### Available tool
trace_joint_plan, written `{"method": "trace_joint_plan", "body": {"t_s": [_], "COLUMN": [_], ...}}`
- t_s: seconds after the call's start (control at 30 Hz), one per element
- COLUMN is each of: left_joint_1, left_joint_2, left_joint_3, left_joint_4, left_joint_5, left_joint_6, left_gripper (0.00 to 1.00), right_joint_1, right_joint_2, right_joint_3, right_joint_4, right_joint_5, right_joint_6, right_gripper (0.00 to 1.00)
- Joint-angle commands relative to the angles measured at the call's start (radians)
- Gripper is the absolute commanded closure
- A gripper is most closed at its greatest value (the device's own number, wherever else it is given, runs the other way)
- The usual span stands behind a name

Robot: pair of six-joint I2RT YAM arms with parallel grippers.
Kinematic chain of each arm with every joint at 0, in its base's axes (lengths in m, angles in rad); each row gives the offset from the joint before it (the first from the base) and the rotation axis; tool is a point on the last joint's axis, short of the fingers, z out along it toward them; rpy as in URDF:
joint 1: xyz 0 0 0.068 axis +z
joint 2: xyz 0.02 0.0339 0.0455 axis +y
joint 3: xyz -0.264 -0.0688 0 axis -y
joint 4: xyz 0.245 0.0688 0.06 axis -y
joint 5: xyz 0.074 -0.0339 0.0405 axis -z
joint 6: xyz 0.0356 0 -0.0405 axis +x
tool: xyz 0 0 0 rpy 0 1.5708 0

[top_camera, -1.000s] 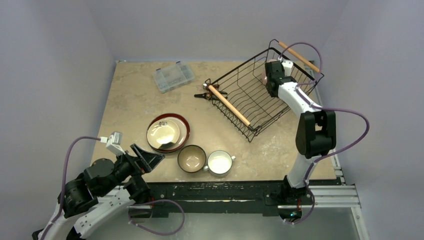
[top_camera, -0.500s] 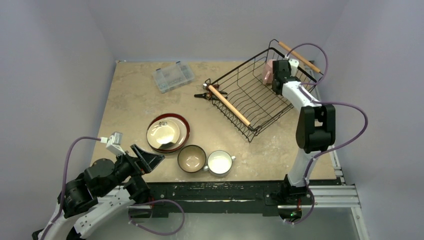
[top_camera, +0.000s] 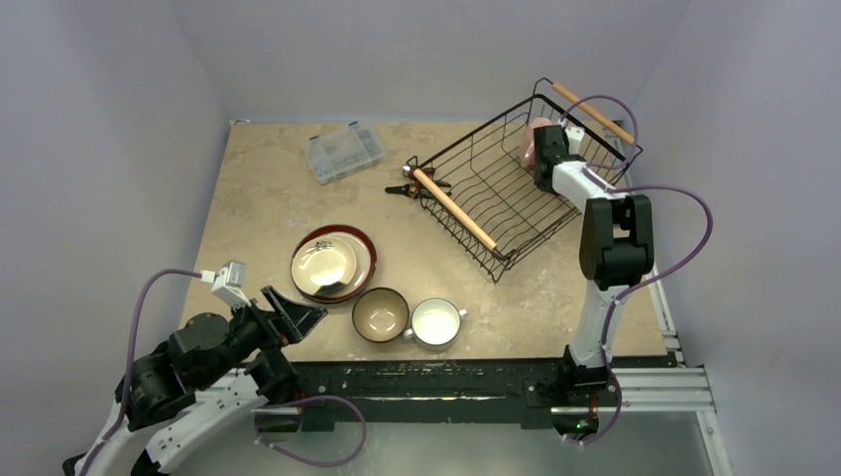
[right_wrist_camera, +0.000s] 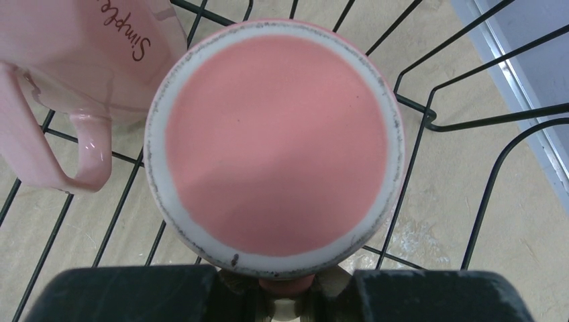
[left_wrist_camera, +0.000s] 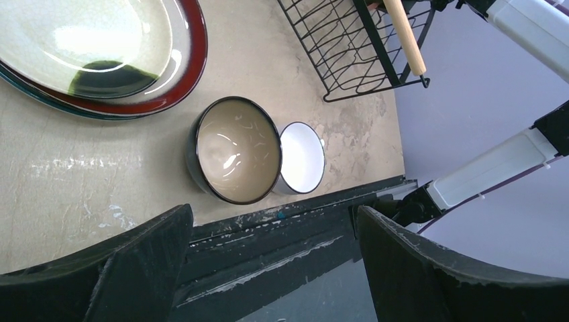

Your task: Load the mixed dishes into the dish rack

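Observation:
The black wire dish rack (top_camera: 496,188) stands at the back right. My right gripper (top_camera: 543,149) is inside its far end, shut on the handle of an upside-down pink mug (right_wrist_camera: 278,141), whose base faces the wrist camera. A second pink mug (right_wrist_camera: 80,60) lies just left of it in the rack (right_wrist_camera: 416,121). The cream plate (top_camera: 324,266) rests on the red-rimmed plate (top_camera: 362,260) at centre left. The beige bowl (top_camera: 381,314) and the white two-handled cup (top_camera: 435,322) touch near the front edge. My left gripper (top_camera: 298,315) is open and empty, over the front edge left of the bowl (left_wrist_camera: 236,149).
A clear plastic compartment box (top_camera: 343,151) sits at the back left. A small black-and-red hand tool (top_camera: 402,186) lies by the rack's near wooden handle (top_camera: 454,208). The black frame rail (left_wrist_camera: 282,235) runs along the table's front edge.
My right gripper shifted a little toward the rack's far corner with the pink mug, then back slightly. The left arm has not moved.

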Motion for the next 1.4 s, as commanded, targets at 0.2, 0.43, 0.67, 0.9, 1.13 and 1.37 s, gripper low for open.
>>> {"method": "trace_joint_plan", "body": {"t_s": [0.2,0.43,0.67,0.9,1.13,1.37], "left_joint_1": [-0.004,-0.004,-0.004,-0.004,-0.004,-0.004], "left_joint_2": [-0.007,-0.051,-0.046,-0.013,0.026,0.089], "left_joint_3": [0.031,0.025,0.024,0.018,-0.028,-0.063], "left_joint_4": [-0.023,-0.053,-0.057,-0.055,-0.006,0.030], "left_joint_5": [-0.002,-0.002,0.004,0.015,0.061,0.123], "left_joint_6": [-0.008,-0.041,-0.047,-0.053,-0.069,-0.078], "left_gripper": [0.08,0.08,0.08,0.08,0.08,0.09], "right_joint_1": [-0.016,-0.025,-0.022,0.043,0.322,0.361], "right_joint_2": [-0.056,-0.011,-0.037,-0.335,-0.785,-1.195], "right_joint_3": [0.004,0.058,0.117,-0.032,-0.297,-0.570], "right_joint_4": [0.184,0.181,0.074,0.027,-0.007,-0.087], "right_joint_5": [0.033,0.044,-0.010,-0.061,-0.173,-0.336], "right_joint_6": [-0.002,-0.016,-0.032,0.006,-0.003,0.088], "right_gripper": [0.95,0.76,0.50,0.29,0.19,0.05]}}
